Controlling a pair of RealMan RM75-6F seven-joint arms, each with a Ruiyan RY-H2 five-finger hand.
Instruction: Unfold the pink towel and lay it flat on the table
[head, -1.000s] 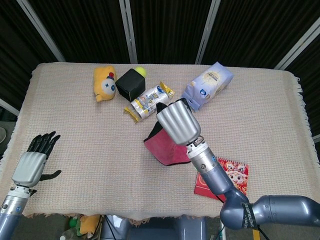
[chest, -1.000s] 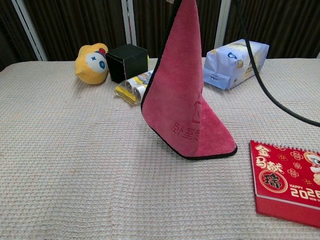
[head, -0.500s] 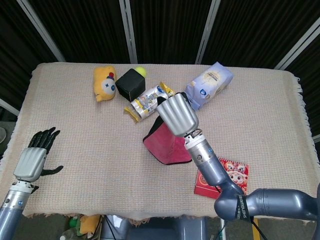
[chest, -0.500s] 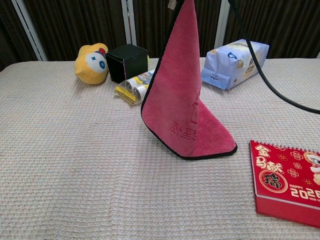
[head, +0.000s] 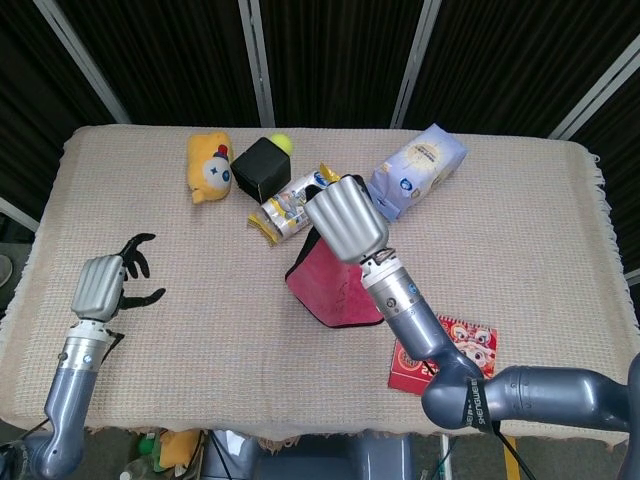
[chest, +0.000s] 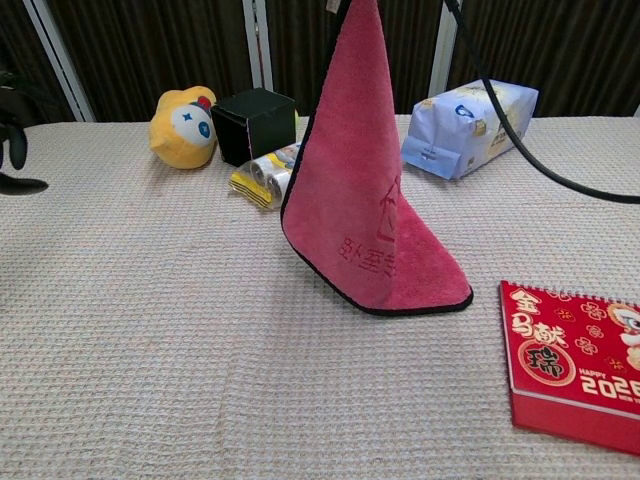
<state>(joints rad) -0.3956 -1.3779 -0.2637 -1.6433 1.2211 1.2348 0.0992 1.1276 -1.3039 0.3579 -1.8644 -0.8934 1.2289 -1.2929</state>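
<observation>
The pink towel (chest: 360, 190) with a dark hem hangs like a tent from one corner, its lower part resting on the table; in the head view the pink towel (head: 330, 290) shows below the hand. My right hand (head: 346, 218) holds the towel's top corner high above the table middle; in the chest view only the towel's top reaches the frame edge. My left hand (head: 105, 285) is raised over the table's left side, fingers apart, holding nothing; its dark fingertips (chest: 12, 140) show at the chest view's left edge.
A yellow plush toy (head: 208, 165), a black box (head: 260, 167) with a yellow ball (head: 283, 143), snack packets (head: 295, 203) and a pale blue bag (head: 415, 170) lie behind the towel. A red calendar (chest: 580, 365) lies front right.
My left hand has moved in over the table's left side, now entering the chest view. The right hand has shifted slightly left and back with the towel.
</observation>
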